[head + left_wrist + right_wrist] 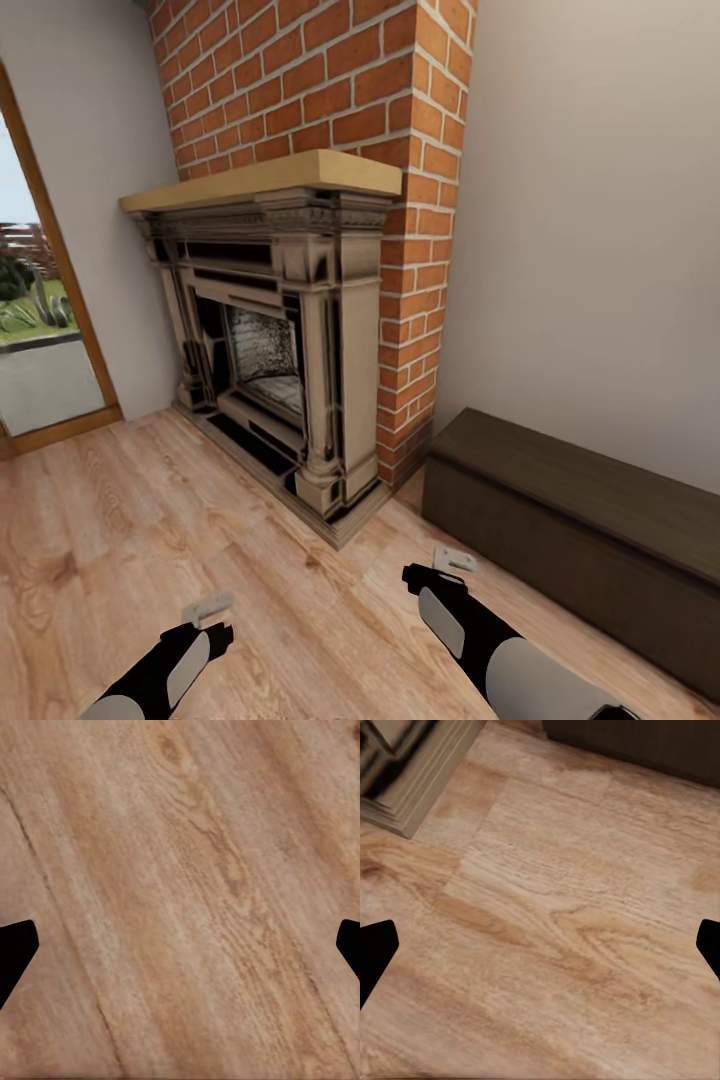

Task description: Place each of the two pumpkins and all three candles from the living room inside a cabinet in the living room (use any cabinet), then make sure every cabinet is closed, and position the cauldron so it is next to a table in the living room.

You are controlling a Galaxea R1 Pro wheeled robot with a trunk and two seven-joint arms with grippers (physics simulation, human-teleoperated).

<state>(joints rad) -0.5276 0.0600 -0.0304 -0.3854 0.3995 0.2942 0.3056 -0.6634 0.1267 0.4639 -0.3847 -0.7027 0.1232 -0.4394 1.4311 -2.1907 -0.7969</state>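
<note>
The cabinet [585, 520] is a long low dark-brown unit against the right wall, its front flat and shut; its lower edge also crosses the right wrist view [637, 742]. My left gripper [212, 620] hangs open over bare wood floor, its dark fingertips [16, 952] wide apart with nothing between them. My right gripper [437, 567] is open too, above the floor a short way in front of the cabinet's left end, fingertips [376, 952] spread and empty. The pumpkins, candles, cauldron and table are out of view.
A brick chimney [340, 90] with an ornate fireplace [280, 340] and pale wood mantel stands ahead, its base [405, 787] near my right gripper. A glass door with a wooden frame [50, 300] is on the left. Wood floor [150, 520] spreads between.
</note>
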